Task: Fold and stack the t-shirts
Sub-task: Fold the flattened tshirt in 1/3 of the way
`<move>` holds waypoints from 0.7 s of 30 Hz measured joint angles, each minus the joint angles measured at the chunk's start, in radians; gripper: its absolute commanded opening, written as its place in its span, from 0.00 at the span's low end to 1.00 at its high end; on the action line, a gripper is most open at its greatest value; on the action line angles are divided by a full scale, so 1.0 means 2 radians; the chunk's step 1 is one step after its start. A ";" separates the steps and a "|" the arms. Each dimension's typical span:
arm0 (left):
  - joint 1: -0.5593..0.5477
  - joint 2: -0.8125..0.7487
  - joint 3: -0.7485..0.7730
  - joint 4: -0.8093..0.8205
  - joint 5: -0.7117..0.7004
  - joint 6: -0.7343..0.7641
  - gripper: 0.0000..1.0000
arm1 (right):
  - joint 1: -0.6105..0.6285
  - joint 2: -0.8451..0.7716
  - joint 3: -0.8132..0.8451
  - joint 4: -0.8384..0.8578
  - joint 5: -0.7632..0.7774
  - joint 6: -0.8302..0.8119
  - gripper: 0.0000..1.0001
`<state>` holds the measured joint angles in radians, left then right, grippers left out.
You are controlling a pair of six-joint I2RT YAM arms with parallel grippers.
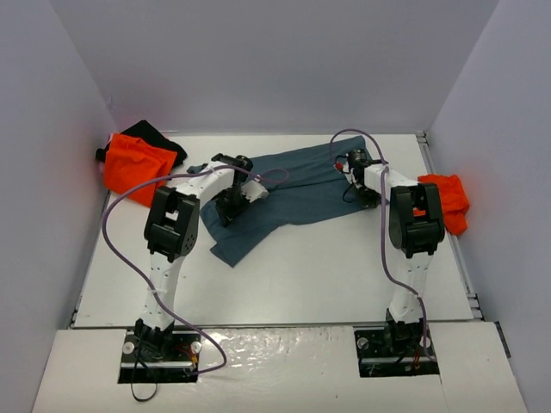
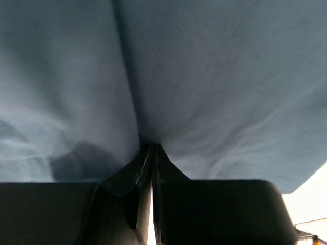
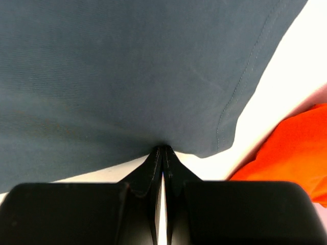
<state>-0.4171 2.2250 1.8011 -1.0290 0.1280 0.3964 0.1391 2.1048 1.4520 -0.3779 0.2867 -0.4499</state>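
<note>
My left gripper [image 2: 152,149] and right gripper [image 3: 162,148] are both clamped tight on the dusty slate-blue cloth t-shirt [image 1: 293,194]. The left pinches a bunched ridge of cloth between closed tips, and the right nips the stitched hem edge. The shirt lies rumpled on the white counter [image 1: 327,275], running from one gripper to the other, with a tail trailing behind the left one toward my bases.

I judge this to be the spreading step before the first fold, since nothing is folded or stacked yet. The next move calls for opening both grippers to release the cloth.

Open counter lies behind both grippers, toward my bases. Just right of my right gripper sits a crumpled bright orange cloth t-shirt [image 3: 296,148], close to the pale side wall [image 1: 508,172], so there is little room that way. Well left of my left gripper, a second bright orange t-shirt [image 1: 133,168] and a black cloth t-shirt [image 1: 159,136] are heaped in the far corner.
</note>
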 measured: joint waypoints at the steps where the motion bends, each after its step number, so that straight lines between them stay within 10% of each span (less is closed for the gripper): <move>1: -0.001 0.002 0.004 -0.004 0.000 0.002 0.00 | -0.001 0.000 -0.001 0.000 0.002 -0.001 0.00; 21: 0.122 0.037 0.055 -0.041 -0.015 0.020 0.00 | 0.048 -0.055 -0.086 -0.027 -0.007 -0.024 0.00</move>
<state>-0.1729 2.2982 1.9118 -1.1118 0.0976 0.4374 0.2346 1.9942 1.2808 -0.4324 0.2719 -0.4982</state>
